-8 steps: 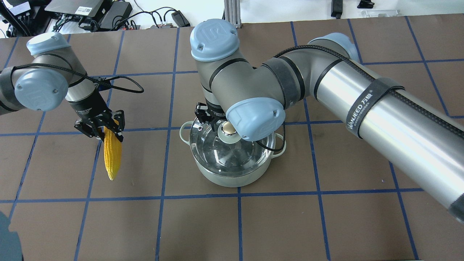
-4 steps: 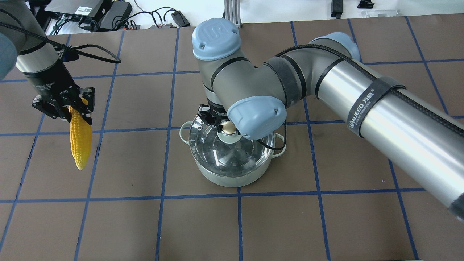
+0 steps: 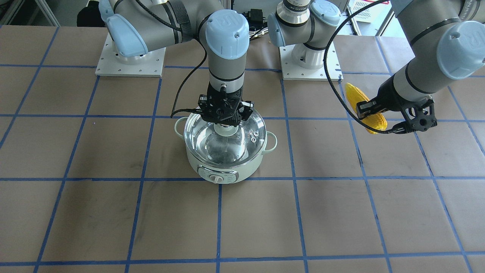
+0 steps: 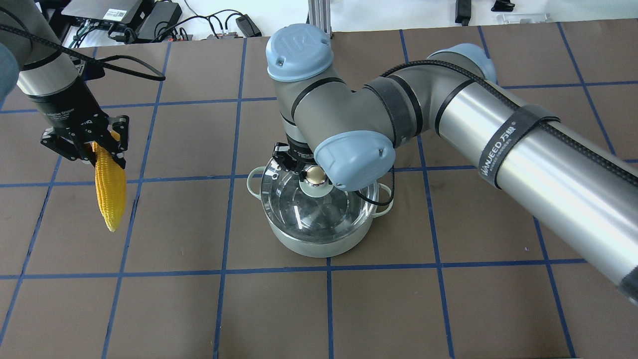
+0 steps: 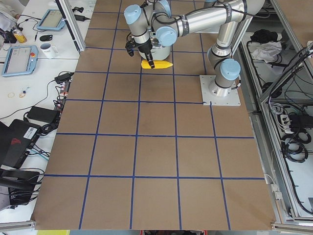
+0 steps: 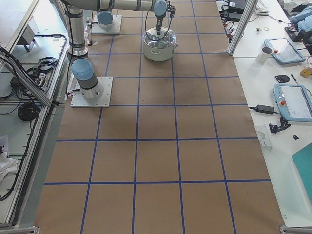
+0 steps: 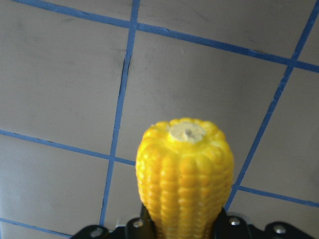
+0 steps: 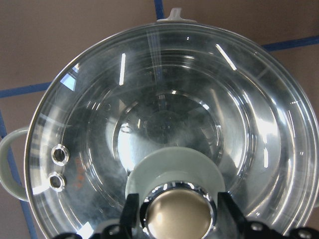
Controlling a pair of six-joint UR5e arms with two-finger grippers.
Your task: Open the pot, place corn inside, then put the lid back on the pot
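Your left jaws pinched the corn (image 4: pixel 110 192), which hung below them. Your right jaws pinched the knob (image 4: pixel 315 176) of the lid (image 4: pixel 299 209), with the pot (image 4: pixel 319 244) underneath. I think you were opening it, so next lift straight up.

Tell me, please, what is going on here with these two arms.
The left gripper holds the corn in the air, well aside of the pot. The right gripper has its fingers on either side of the knob of the lid, though a firm grip cannot be confirmed. The lid sits on the pot, so nothing has gone in yet.
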